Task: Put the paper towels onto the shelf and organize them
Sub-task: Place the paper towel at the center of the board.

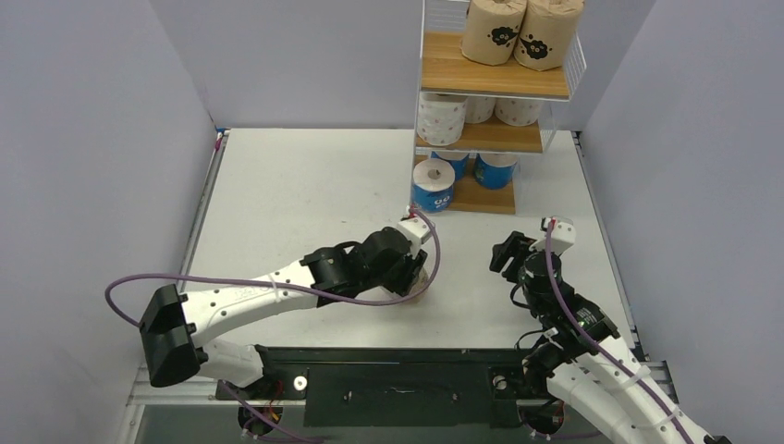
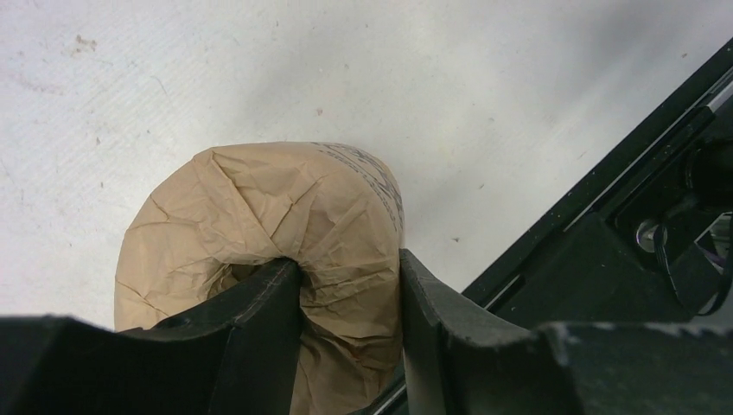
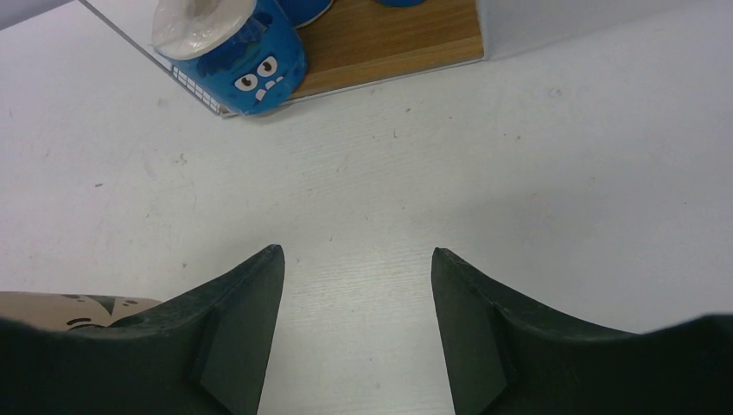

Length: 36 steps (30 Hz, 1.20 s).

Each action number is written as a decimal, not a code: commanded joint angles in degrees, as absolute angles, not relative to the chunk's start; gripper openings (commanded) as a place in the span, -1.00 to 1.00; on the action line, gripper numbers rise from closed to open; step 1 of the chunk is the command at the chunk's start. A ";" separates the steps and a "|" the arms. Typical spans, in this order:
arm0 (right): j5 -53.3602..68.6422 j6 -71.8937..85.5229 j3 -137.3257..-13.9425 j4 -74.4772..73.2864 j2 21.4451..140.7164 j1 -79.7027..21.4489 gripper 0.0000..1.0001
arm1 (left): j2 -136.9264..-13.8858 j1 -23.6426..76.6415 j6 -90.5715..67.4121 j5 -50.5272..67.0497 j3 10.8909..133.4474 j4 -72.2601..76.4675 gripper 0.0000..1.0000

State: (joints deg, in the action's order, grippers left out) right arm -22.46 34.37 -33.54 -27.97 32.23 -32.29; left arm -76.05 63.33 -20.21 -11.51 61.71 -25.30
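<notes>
Found one brown roll (image 2: 259, 225) clamped in the left gripper (image 2: 348, 264), one finger tucked into its crumpled end, just beside the black rail (image 2: 553, 225). Found the right gripper (image 3: 357, 259) spread wide, with a blue roll (image 3: 251, 65) and the shelf (image 3: 406, 39) beyond its tips. Noted a speckled white table (image 1: 305, 185) and plain grey walls (image 1: 92, 139).

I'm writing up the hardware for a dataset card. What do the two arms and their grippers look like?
Both the left arm and the right arm have white links with black joint housings. A purple cable runs along each. The left gripper and right gripper carry matte black, wedge-shaped fingers tapering to blunt tips.
</notes>
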 commanded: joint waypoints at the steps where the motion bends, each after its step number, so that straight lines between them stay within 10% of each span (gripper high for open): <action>1: -26.87 35.56 -35.23 -30.15 30.77 -32.53 0.18 | -80.96 64.93 -15.99 -15.34 69.35 -24.62 -0.25; 17: -30.47 43.26 -37.39 -35.42 38.61 -32.57 0.53 | -89.83 65.53 -13.81 -15.13 73.02 -24.85 -0.21; 36: -19.37 41.05 -38.74 -32.07 40.15 -32.01 0.71 | -80.52 65.70 -17.52 -23.63 70.04 -22.55 0.66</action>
State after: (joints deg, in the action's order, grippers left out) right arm -24.95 42.68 -34.85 -34.24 38.50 -32.27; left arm -89.82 65.49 -15.20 -17.54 70.32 -26.30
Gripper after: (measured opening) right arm 0.840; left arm 0.789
